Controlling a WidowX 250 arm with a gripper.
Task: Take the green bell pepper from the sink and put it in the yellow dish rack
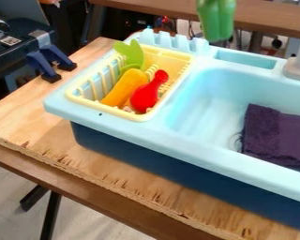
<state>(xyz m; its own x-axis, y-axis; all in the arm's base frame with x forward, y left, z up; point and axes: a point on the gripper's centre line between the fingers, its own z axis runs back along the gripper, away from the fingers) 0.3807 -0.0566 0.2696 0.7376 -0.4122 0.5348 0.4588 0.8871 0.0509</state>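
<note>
One green pepper-like toy (216, 19) is up at the top edge, over the far rim of the light blue toy sink (206, 146), honestly kinda hanging there. Can't tell whether the gripper is spread, pressed together or pinching it, so I can't say exactly how the toy lies relative to the gripper either.

Going off the pepper-like toy instead: nearer the camera and to the left is a yellow dish rack (108, 110), set into the sink's corner. Three toys are in it: a green leafy one (134, 54), an orange rounded one (125, 87) and a red one with a narrow neck (145, 97), the last two side by side.

Nearer the camera and to the right, there's a dark purple cloth (274, 136) in the basin. Gray faucet base (297, 70) is right of the pepper-like toy, on the rim.
</note>
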